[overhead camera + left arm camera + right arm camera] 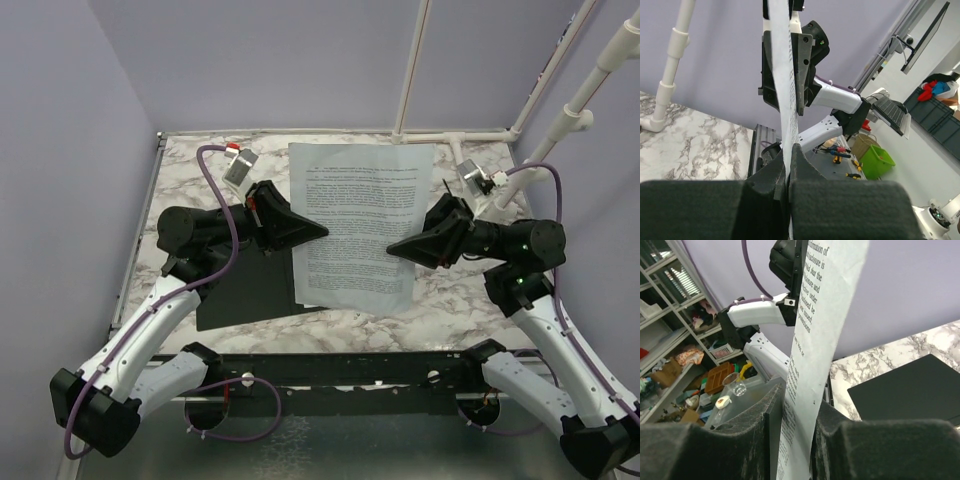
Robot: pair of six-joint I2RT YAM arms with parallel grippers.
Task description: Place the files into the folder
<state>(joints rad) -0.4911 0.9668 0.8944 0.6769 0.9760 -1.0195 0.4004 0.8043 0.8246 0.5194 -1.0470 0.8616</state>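
The files [360, 225], white sheets with small black print, hang above the marble table, held from the left side. My left gripper [322, 232] is shut on their left edge. In the left wrist view the paper [782, 75] runs edge-on up from between my fingers [805, 170]. My right gripper [392, 248] is closing on the right edge, and in the right wrist view the printed sheet [820, 315] rises from between the pads [772, 415]. The folder [245, 295] lies flat and black on the table under the left arm, partly covered by the files. It also shows in the right wrist view [900, 390].
White PVC pipes [410, 70] stand along the back and right [585, 100] of the marble table [460, 290]. Purple walls close in the left and back. A black rail [350, 370] runs along the near edge between the arm bases.
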